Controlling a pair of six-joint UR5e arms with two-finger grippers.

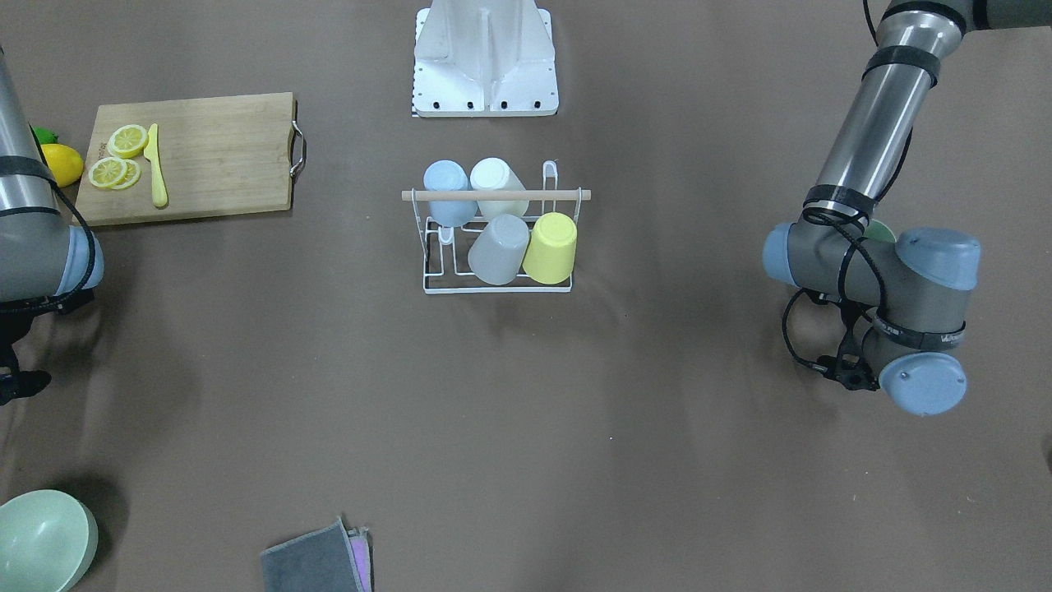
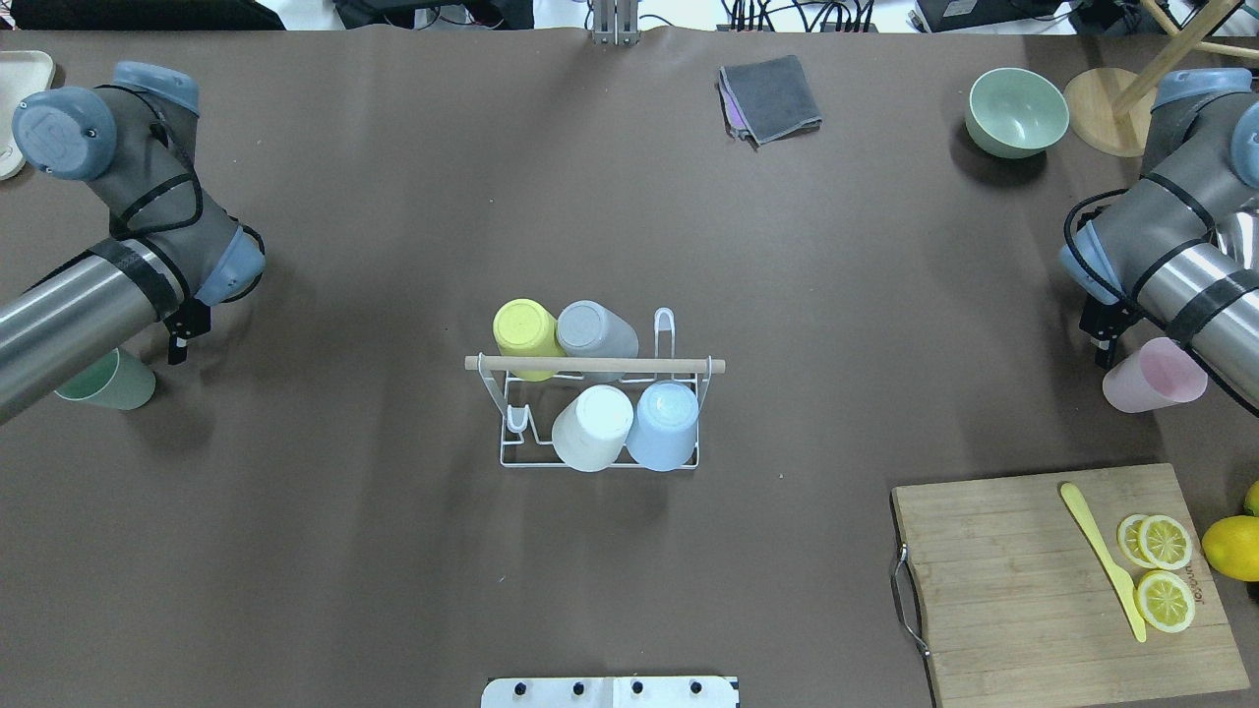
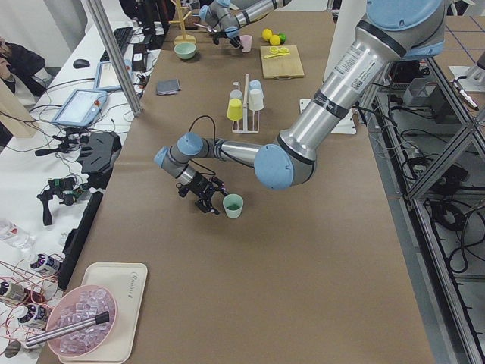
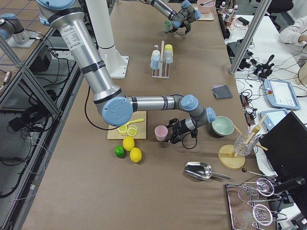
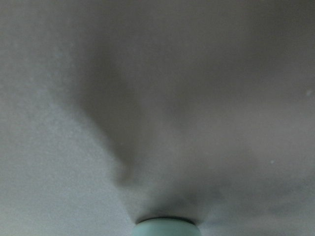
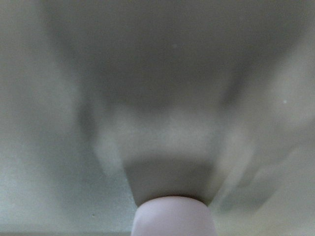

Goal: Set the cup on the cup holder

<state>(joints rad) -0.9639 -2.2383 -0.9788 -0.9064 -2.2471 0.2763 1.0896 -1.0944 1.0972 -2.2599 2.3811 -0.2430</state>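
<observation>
The white wire cup holder (image 2: 511, 454) with a wooden rod handle (image 2: 595, 365) stands mid-table. It carries upside-down yellow (image 2: 524, 331), grey (image 2: 595, 329), white (image 2: 593, 426) and blue (image 2: 665, 425) cups. A green cup (image 2: 108, 382) stands upright at the table's left, half under my left arm. My left gripper (image 3: 211, 202) is right beside it, and it is wide open. A pink cup (image 2: 1153, 376) stands at the right. My right gripper (image 4: 173, 134) is right beside it, wide open; whether it is starting to close is unclear. Each wrist view shows only its cup's edge: green (image 5: 165, 227) and pink (image 6: 172, 216).
A wooden cutting board (image 2: 1023, 590) with lemon slices (image 2: 1164, 570) and a yellow knife (image 2: 1107, 560) lies front right, whole lemons (image 2: 1231, 547) beside it. A green bowl (image 2: 1017, 111) and a grey cloth (image 2: 770, 96) sit at the far side. The white robot base (image 2: 610, 692) is at the near edge.
</observation>
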